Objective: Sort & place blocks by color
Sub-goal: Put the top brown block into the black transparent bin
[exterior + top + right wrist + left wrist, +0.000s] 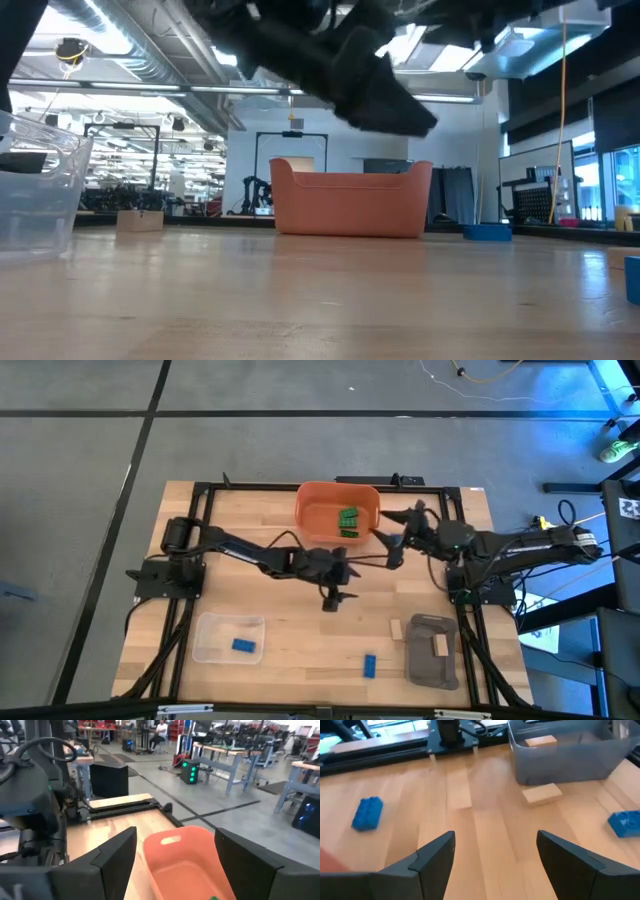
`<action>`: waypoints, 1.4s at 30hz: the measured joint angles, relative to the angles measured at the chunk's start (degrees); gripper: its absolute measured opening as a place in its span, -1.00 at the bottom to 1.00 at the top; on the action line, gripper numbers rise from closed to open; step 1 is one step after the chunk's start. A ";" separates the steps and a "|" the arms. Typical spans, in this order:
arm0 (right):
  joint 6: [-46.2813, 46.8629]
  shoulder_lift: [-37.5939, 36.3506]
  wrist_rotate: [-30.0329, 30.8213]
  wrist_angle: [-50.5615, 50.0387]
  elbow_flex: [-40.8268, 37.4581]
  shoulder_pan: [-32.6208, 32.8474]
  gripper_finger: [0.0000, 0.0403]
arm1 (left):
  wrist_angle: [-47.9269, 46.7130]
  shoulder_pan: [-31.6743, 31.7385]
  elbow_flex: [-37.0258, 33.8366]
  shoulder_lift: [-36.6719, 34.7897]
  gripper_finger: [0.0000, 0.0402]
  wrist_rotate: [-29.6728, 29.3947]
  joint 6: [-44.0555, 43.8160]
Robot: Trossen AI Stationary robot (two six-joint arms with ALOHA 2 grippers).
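Several green blocks (348,523) lie inside the orange bin (322,500). One blue block (369,665) lies flat on the table near its near edge, and another (243,646) sits in the clear tray (210,628). A tan block (395,628) lies beside the grey tray (428,670), which holds another tan block (439,645). My left gripper (333,598) hovers open over bare table at mid-table; its wrist view shows the gripper (495,855) above wood, with a further blue block (367,812) ahead. My right gripper (398,528) is open beside the bin's right rim, and the bin (185,855) shows between its fingers.
The black frame rails (200,490) border the tabletop. In the low view a dark arm (370,80) hangs over the orange bin (350,200), with the clear tray (30,190) at the left. Bare wood lies between the clear and grey trays.
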 joint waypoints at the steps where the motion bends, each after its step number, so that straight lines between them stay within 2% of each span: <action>1: 0.23 1.72 -1.22 0.44 0.33 -0.04 0.34 | -0.57 -0.04 -0.53 -1.08 0.36 -0.49 -0.09; 4: 1.79 7.70 -5.01 -1.36 2.99 -0.01 0.34 | -1.81 -0.98 -1.00 -5.97 0.36 -2.54 0.88; 9: 3.36 14.92 -5.01 -9.46 11.30 0.36 0.34 | 0.06 -1.56 -1.15 -9.23 0.36 -4.82 1.19; 15: -0.12 17.02 -5.66 -12.17 16.64 1.00 0.34 | 1.01 -1.81 -0.97 -10.40 0.36 -5.41 1.20; 17: -0.10 17.15 -5.16 -11.02 16.62 1.02 0.34 | 2.42 -1.98 -0.97 -10.39 0.36 -5.30 0.86; 21: -1.71 17.21 -0.51 -5.49 16.50 0.79 0.34 | 8.75 -2.96 -0.68 -9.13 0.36 -4.48 0.64; 24: -2.81 17.45 -2.20 -0.65 16.38 -1.57 0.34 | 10.22 -4.16 0.80 -6.45 0.36 -3.87 0.53; 28: -1.05 17.43 -6.30 6.47 16.38 -5.12 0.34 | 9.58 -4.87 4.53 -1.20 0.36 -0.92 -1.01; 32: -3.61 16.71 -7.37 9.11 16.38 -6.99 0.34 | 3.73 -4.84 6.92 1.42 0.36 0.53 -0.97; 37: -7.77 11.58 -6.57 8.82 16.44 -8.14 0.34 | -1.32 -4.57 6.56 -1.90 0.36 0.55 -0.58; 42: -10.27 3.51 -3.93 -1.37 16.51 -8.14 0.34 | -2.11 -3.65 2.04 -10.63 0.35 -3.38 0.81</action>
